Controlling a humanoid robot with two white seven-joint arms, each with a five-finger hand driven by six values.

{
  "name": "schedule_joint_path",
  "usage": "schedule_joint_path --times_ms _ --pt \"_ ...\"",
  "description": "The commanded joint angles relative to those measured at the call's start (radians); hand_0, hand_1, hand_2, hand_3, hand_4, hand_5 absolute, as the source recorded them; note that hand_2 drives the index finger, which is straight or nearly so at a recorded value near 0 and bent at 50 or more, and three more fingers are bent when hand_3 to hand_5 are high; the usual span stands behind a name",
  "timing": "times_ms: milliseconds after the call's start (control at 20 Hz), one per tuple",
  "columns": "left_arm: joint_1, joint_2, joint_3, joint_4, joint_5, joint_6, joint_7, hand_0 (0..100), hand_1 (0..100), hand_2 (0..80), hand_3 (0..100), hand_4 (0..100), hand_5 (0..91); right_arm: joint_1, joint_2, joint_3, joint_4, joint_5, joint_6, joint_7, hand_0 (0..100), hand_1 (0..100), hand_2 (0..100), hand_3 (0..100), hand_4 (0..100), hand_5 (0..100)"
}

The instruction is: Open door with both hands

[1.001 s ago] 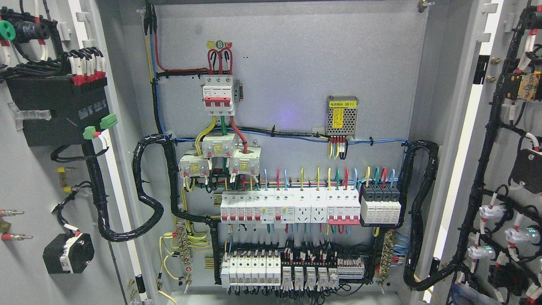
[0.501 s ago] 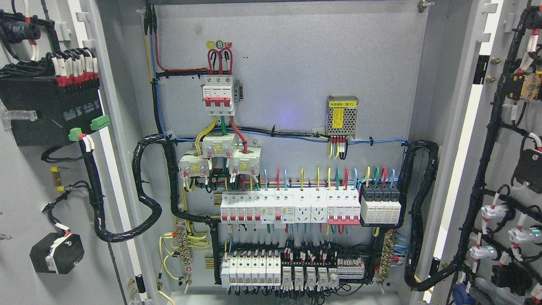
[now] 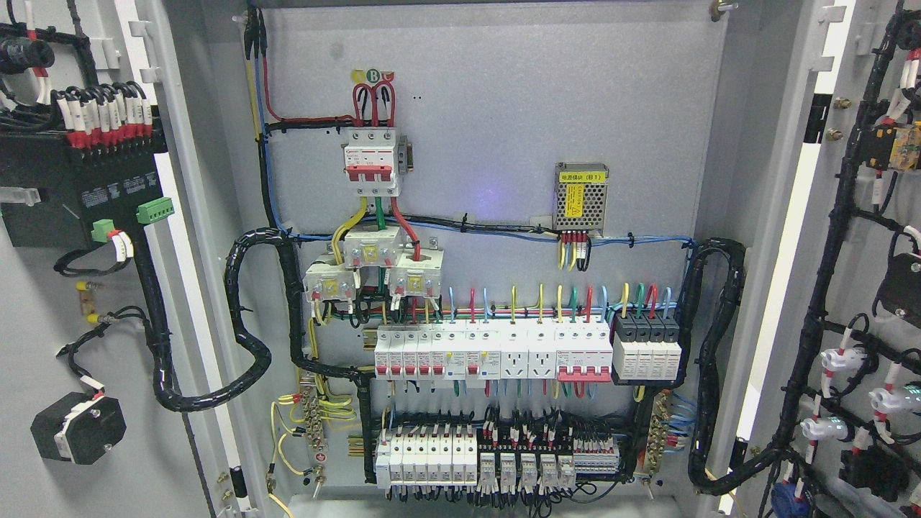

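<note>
Both cabinet doors are standing swung wide, the left door (image 3: 43,345) and right door (image 3: 863,302) flanking the wiring panel (image 3: 489,216), looking like stiff, heavy sheet steel best gripped by its free outer edge, while neither hand is showing.

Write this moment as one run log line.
left door: open | right door: open | cabinet: wiring exposed | hands: not in view
</note>
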Motion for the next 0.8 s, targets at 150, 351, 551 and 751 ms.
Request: schedule_joint_path --times_ms 150,351,551,751 --pt "-0.026 0.032 0.074 0.096 0.003 -0.214 0.003 0 0 0.0 0 4 0.0 0.007 -0.032 -0.039 0.050 -0.038 0.000 0.004 0 0 0 0 0 0" --pt "-0.069 0.038 0.085 0.140 0.003 -0.156 0.003 0 0 0.0 0 4 0.0 0.005 -0.054 -0.045 0.058 -0.064 0.000 0.006 0 0 0 0 0 0" --pt "-0.138 0.056 0.093 0.208 -0.005 -0.096 0.002 0 0 0.0 0 4 0.0 0.004 -0.066 -0.045 0.064 -0.094 0.000 0.025 0 0 0 0 0 0" --pt "-0.197 0.084 0.099 0.267 -0.008 -0.061 0.002 0 0 0.0 0 4 0.0 0.002 -0.068 -0.058 0.087 -0.098 0.000 0.055 0 0 0 0 0 0"
